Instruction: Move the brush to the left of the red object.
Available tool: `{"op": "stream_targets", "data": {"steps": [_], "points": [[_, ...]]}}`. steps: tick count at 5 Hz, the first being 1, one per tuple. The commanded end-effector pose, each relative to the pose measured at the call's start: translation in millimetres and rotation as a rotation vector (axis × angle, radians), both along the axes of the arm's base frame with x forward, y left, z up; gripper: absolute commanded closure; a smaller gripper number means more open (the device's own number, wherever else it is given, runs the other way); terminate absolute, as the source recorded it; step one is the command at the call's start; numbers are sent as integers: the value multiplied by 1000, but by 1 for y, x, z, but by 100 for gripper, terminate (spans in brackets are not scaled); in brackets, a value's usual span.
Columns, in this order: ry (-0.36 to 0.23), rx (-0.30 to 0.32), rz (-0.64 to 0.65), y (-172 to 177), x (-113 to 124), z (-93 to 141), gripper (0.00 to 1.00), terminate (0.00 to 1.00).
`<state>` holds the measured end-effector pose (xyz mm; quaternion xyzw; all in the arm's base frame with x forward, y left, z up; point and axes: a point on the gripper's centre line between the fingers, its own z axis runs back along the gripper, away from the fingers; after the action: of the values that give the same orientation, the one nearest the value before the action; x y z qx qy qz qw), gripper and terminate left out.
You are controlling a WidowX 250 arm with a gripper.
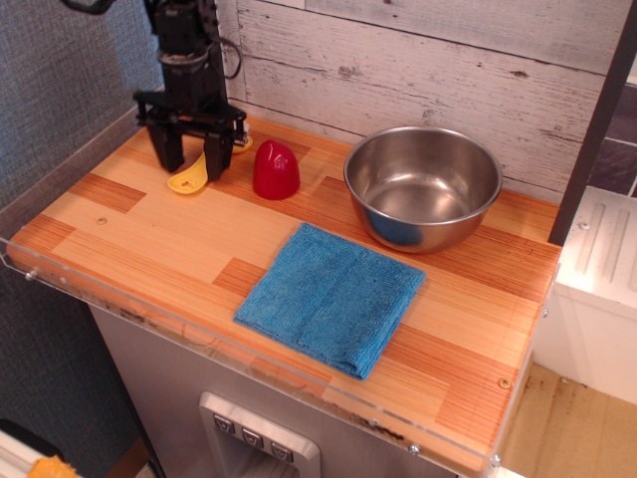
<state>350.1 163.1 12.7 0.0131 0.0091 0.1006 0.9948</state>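
Observation:
The yellow brush [189, 180] lies on the wooden table at the back left, to the left of the red object [276, 170]. Its rounded handle end points toward the front left; another bit of yellow shows behind the gripper's right finger. The red object is a small glossy dome standing upright. My gripper [196, 157] hangs straight down over the brush with its two black fingers [171, 151] spread apart on either side of it. It is open and holds nothing. The bristles are hidden behind the fingers.
A steel bowl [423, 186] stands at the back right. A folded blue cloth [331, 296] lies at the front centre. A clear plastic rim [60, 282] runs along the table's front edge. A plank wall is close behind.

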Motion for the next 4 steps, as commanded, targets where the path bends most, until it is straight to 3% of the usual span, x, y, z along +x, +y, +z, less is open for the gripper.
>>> {"op": "stream_targets", "data": {"steps": [1,2,3,4], "points": [[-131,103,-178,-19,-1,82,0,0],[-138,109,-233,-55,-6,105,0,0],[-124,42,-135,-92,-24,104,0,0],[-102,29,-90,-115,-39,102,0,0]]}}
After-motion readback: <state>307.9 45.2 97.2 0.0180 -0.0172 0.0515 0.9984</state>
